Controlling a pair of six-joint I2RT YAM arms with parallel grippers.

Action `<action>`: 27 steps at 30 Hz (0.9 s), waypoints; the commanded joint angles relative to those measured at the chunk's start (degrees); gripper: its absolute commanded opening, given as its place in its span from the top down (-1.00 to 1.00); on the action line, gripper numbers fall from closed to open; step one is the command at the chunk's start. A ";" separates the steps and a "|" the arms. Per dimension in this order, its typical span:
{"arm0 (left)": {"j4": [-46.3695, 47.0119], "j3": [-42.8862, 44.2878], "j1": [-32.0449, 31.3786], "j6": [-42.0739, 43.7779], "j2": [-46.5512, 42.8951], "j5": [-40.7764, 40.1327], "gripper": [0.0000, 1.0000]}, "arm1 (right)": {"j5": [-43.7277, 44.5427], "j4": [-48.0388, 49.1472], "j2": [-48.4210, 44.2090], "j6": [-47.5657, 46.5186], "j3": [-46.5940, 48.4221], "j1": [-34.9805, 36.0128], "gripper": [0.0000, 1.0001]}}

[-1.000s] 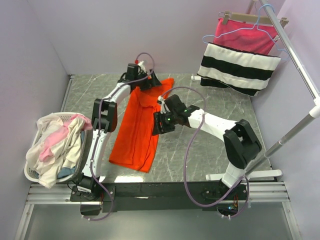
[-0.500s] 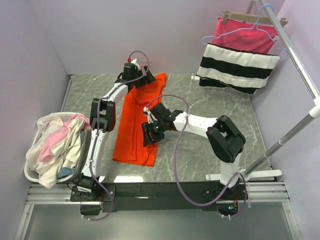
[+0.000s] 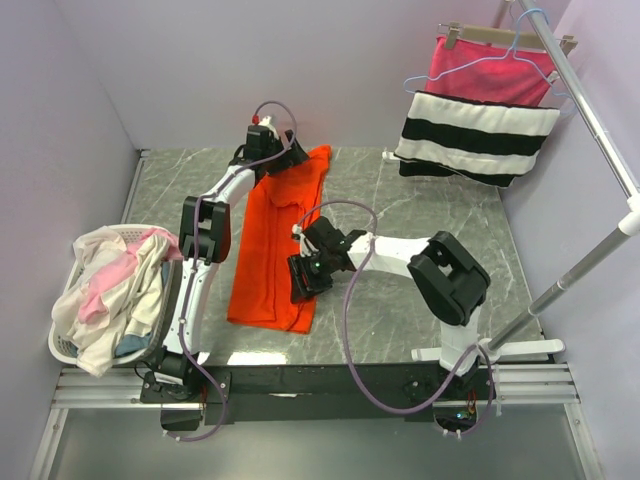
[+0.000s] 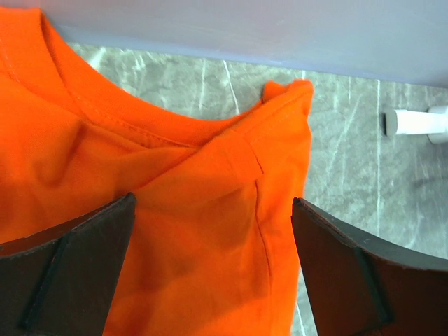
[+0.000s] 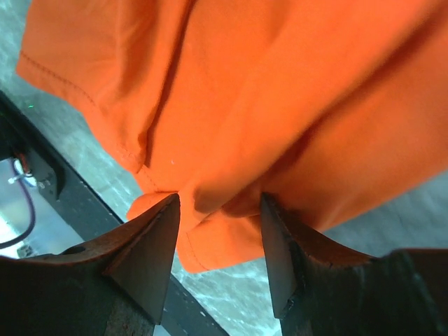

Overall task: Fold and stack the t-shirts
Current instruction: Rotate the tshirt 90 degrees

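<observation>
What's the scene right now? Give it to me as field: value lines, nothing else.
Table: grey marble-pattern top
Orange t-shirt: long narrow strip lying on the table
Left gripper: open, over the collar end
Right gripper: jaws apart astride the near hem; grip unclear
Basket: left of table, holds cream and pink shirts
Striped cloth: hanging on rack, far right

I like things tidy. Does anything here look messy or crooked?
Yes. The orange t-shirt lies slanted across the table, its long edges uneven, with a sleeve corner poking out at the far end. The other shirts sit in a crumpled heap in the basket.
</observation>
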 commanded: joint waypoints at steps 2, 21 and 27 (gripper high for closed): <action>-0.17 3.06 0.99 2.77 -3.16 -4.40 -0.99 | 14.55 -10.03 -1.58 1.93 -8.50 0.61 -0.17; 6.96 -10.36 0.38 3.65 -26.52 0.69 -0.99 | 22.55 -5.82 -23.55 -3.25 -4.65 -2.82 -0.21; 1.67 -34.22 -3.31 4.97 -43.30 -1.58 -0.99 | 27.14 -6.26 -26.11 -0.96 -2.98 -13.16 -0.23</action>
